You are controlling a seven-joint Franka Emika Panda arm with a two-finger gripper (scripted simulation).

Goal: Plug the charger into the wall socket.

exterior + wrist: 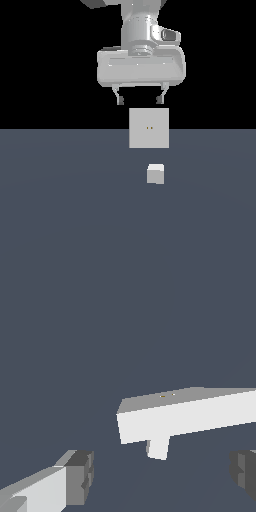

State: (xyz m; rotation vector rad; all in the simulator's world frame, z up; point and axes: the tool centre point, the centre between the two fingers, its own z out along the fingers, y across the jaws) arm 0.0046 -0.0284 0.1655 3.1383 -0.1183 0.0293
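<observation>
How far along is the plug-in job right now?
Nothing looks done yet. The charger sits on the floor, apart from the wall socket. The gripper hangs open and empty, above both. Left: descend, grasp the charger, and push it into the socket.

a flat slate-blue floor (60, 200) fills the lower half of the exterior view, uniform in tone, unmarked and without seams, and it meets a plain black backdrop (45, 60) along a straight level line about halfway up. in the wrist view the same dull blue-grey surface (100, 321) takes up nearly the whole picture; it is probably the floor, though with no texture or edge in sight that cannot be said for certain.
</observation>
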